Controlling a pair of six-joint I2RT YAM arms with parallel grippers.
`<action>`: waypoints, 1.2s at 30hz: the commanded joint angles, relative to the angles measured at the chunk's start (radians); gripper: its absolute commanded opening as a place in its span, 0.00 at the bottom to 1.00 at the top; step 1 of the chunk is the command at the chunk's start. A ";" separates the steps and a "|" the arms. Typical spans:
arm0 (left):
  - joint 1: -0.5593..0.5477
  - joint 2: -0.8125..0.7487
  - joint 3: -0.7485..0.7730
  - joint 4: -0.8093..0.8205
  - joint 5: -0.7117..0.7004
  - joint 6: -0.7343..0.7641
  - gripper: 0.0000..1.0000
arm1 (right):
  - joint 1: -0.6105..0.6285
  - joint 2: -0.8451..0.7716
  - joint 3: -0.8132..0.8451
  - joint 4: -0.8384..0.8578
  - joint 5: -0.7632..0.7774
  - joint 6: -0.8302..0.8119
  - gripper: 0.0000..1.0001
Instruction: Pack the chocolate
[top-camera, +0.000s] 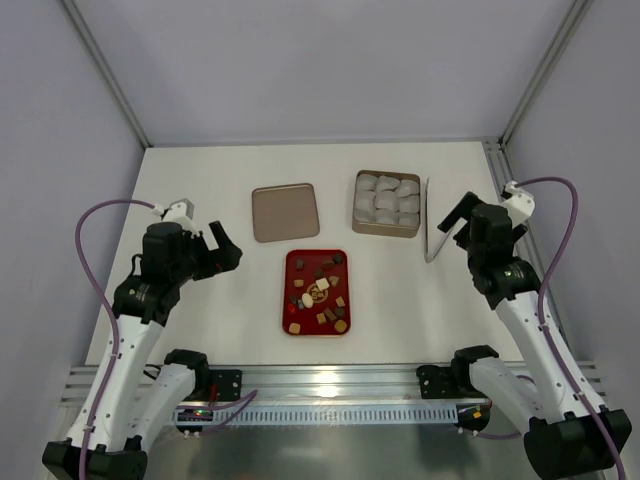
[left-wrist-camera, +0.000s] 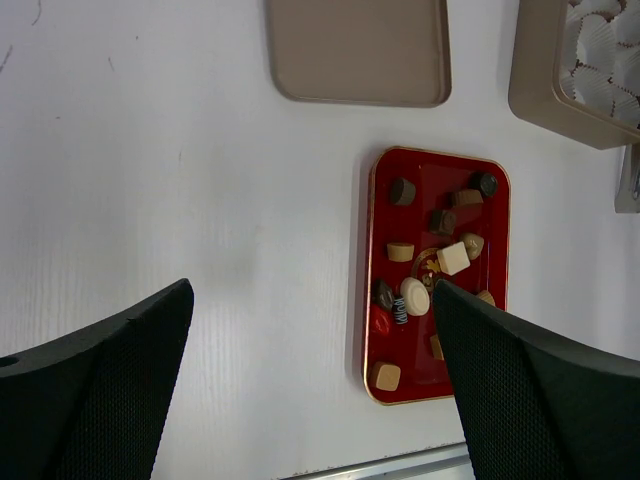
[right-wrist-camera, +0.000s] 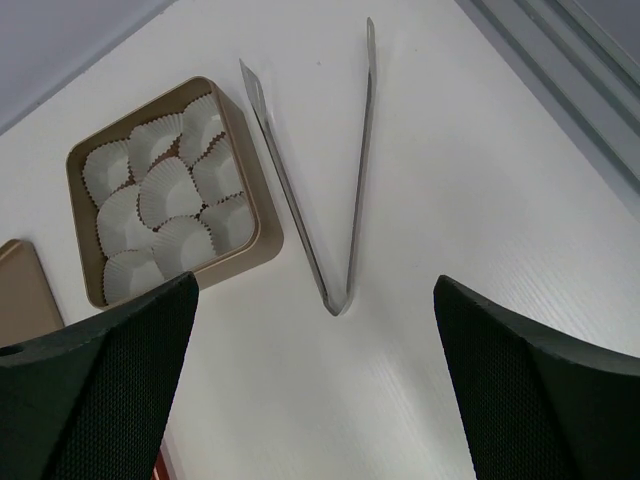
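Just to the right of the left gripper (left-wrist-camera: 311, 290), fingers (left-wrist-camera: 110, 380) spread, lies the chocolate (left-wrist-camera: 415, 296).

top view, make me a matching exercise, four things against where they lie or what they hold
1 tray
2 lid
3 box
4 tongs

a holds paper cups
b lies right of the box
c holds chocolate
d lies bare, left of the box

Pairs: 1-c, 2-d, 3-a, 4-b
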 joint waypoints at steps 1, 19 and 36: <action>0.003 -0.012 0.004 0.035 0.016 -0.013 1.00 | -0.003 0.020 0.040 -0.034 0.052 -0.011 1.00; 0.000 -0.023 0.002 0.035 0.036 -0.013 1.00 | -0.238 0.505 0.247 -0.031 -0.176 -0.071 1.00; -0.003 -0.012 0.001 0.035 0.041 -0.011 1.00 | -0.215 0.792 0.287 0.073 -0.313 -0.097 0.99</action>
